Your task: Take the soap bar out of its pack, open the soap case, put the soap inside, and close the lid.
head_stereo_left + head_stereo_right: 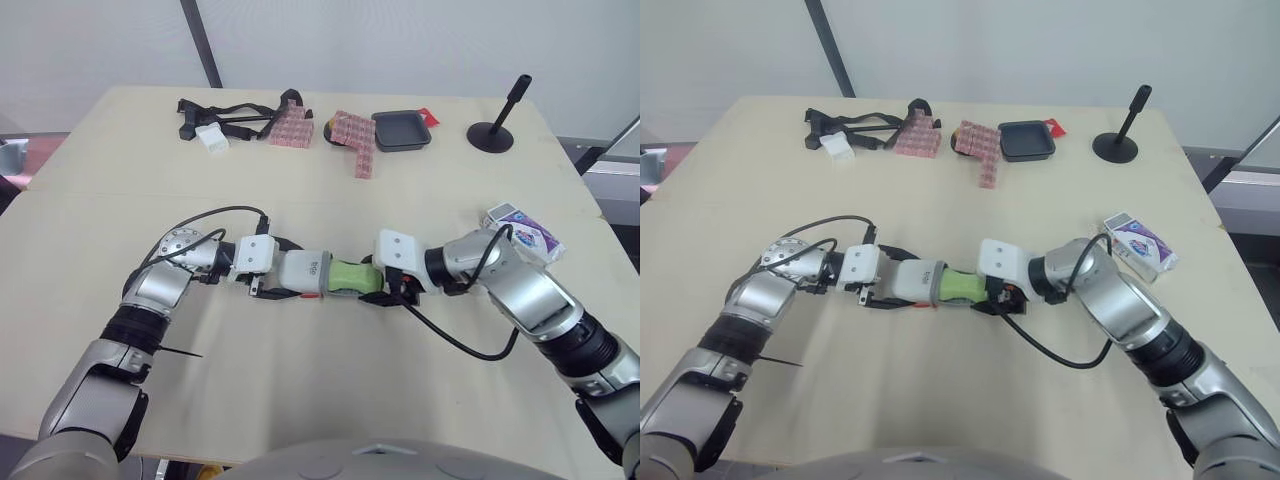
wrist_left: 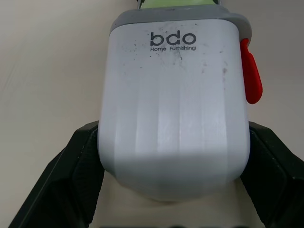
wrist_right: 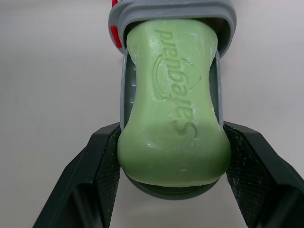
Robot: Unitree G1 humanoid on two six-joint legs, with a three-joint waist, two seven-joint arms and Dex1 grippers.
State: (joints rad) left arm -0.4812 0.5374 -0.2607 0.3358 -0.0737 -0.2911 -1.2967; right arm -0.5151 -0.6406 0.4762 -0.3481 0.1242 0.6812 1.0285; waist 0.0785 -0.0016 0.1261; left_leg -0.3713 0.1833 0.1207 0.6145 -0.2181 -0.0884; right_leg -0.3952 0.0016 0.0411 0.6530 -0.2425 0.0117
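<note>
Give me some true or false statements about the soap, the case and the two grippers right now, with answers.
1. The green soap bar lies partly inside the soap case. True.
2. The left gripper holds the soap case. True.
3. The soap is in its pack. False: it is bare, and the pack lies on the table.
4. The right gripper is open, off the soap. False: it is shut on the soap's outer end.

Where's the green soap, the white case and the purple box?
green soap (image 3: 173, 128), right wrist view, on its embossed top face.
white case (image 2: 173, 109), left wrist view, middle of its lid.
purple box (image 1: 530, 238), left eye view, on its top face.
</note>
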